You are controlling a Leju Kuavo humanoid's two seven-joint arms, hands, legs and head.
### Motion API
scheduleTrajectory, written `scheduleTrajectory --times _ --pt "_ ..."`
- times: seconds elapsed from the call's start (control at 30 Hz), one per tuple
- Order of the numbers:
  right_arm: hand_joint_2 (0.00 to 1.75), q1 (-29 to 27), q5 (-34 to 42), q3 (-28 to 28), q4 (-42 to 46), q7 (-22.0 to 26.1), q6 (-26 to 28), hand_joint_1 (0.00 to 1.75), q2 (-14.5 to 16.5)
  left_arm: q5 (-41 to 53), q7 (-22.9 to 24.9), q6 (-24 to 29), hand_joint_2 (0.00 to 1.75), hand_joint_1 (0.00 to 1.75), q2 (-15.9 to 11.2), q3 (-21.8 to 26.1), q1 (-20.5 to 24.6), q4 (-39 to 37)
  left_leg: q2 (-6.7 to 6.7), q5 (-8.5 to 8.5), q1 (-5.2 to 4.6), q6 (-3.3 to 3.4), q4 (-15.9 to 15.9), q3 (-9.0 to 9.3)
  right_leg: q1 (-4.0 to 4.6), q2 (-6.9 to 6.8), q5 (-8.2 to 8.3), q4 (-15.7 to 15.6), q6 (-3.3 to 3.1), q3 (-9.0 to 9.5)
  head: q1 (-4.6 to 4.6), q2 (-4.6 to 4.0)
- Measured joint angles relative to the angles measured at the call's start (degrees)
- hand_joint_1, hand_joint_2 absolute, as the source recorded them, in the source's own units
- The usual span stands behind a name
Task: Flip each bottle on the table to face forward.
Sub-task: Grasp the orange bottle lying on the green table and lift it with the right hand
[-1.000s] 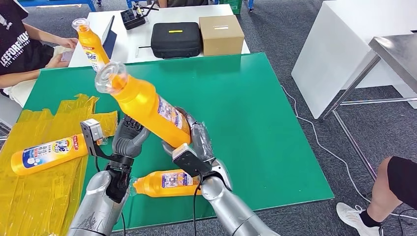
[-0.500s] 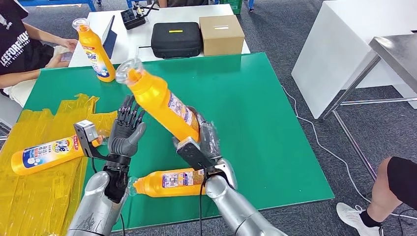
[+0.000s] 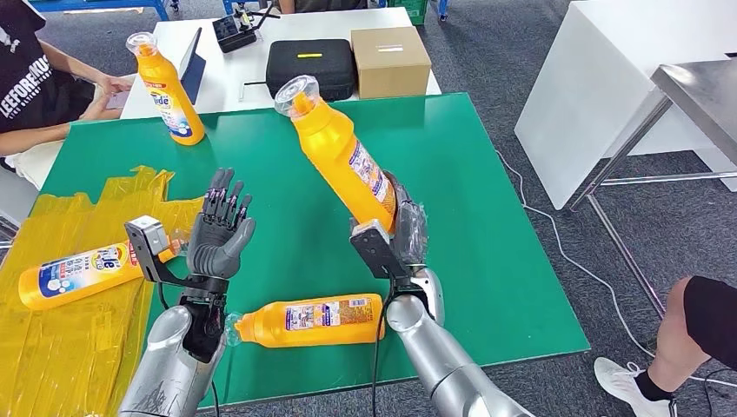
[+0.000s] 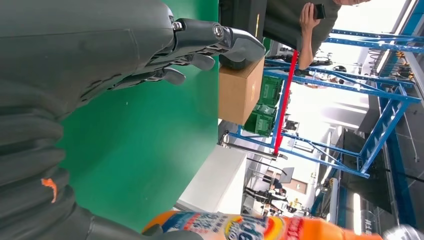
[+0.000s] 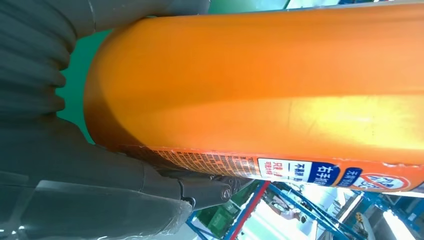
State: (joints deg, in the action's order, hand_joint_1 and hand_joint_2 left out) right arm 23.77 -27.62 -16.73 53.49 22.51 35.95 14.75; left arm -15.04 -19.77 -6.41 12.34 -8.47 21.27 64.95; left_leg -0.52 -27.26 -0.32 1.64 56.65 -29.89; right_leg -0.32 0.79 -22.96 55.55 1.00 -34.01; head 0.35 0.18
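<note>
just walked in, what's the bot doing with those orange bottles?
It is sorting detergent bottles on the green table. The right hand grips one orange bottle by its base, held tilted above the table with the cap pointing up and away. The left hand is raised with fingers spread, holding nothing. One bottle stands upright at the far left, another lies on its side near the robot, and a third lies on the yellow plastic sheet.

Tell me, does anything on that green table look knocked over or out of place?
Yes. Two orange plastic bottles lie on their sides: one on the green table near the front edge, another on the crumpled yellow plastic sheet at left. Only the far bottle stands upright. The right hand holds a fourth bottle tilted in the air.
</note>
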Motion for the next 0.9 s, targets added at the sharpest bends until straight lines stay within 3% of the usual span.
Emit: scheduleTrajectory --times 0.3,0.57,0.7,0.9 --pt "1.75 1.10 -8.96 -1.73 -6.22 -4.59 -5.49 1.75 2.86 1.67 0.51 0.93 1.75 0.00 0.57 -0.09 -0.26 2.03 -0.01 0.00 0.04 -0.01 0.00 -0.01 0.00 0.00 0.00 0.01 0.00 0.00 0.02 -0.01" --pt "1.75 2.06 -11.46 -5.88 -13.58 -6.78 -9.19 1.75 5.45 2.46 0.66 0.96 1.75 0.00 0.94 -0.62 -0.36 2.48 -0.02 0.00 0.04 -0.01 0.00 -0.02 0.00 0.00 0.00 0.01 0.00 0.00 0.01 -0.01" --pt "1.75 2.49 -11.74 -8.92 -15.15 -8.10 -8.80 1.75 5.95 2.50 0.65 1.01 1.75 0.00 0.95 -0.62 -0.36 2.50 -0.01 0.00 0.03 -0.01 0.00 -0.02 -0.01 0.00 0.00 0.00 0.00 -0.01 0.01 -0.01" --pt "1.75 3.70 -14.55 -12.87 -16.51 -9.16 -3.74 1.75 6.08 2.50 0.32 0.99 1.75 0.00 0.95 -0.62 -0.23 2.42 0.00 0.00 0.02 -0.01 0.00 -0.01 0.00 0.00 0.00 0.00 0.00 -0.02 0.01 0.00"
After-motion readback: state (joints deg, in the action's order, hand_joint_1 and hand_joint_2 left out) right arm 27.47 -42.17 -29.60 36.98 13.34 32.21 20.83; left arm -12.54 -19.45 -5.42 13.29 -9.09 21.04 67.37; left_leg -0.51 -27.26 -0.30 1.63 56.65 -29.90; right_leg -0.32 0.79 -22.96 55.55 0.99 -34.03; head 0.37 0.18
